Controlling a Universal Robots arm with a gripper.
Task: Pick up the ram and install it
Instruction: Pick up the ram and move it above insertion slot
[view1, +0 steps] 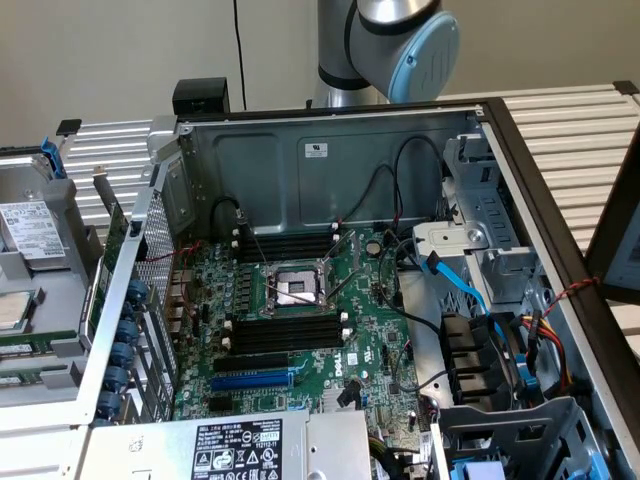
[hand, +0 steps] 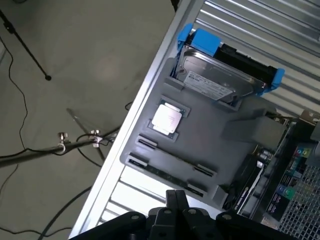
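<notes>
The gripper (hand: 175, 199) hovers shut and empty over the gray tray (hand: 215, 135), so a clean pick likely needs jaws squared across the ram (hand: 165, 175) at mid-length.

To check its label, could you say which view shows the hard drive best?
The wrist view: the whole hard drive shows in its blue caddy. The exterior view's left edge cuts the hard drive off.
</notes>
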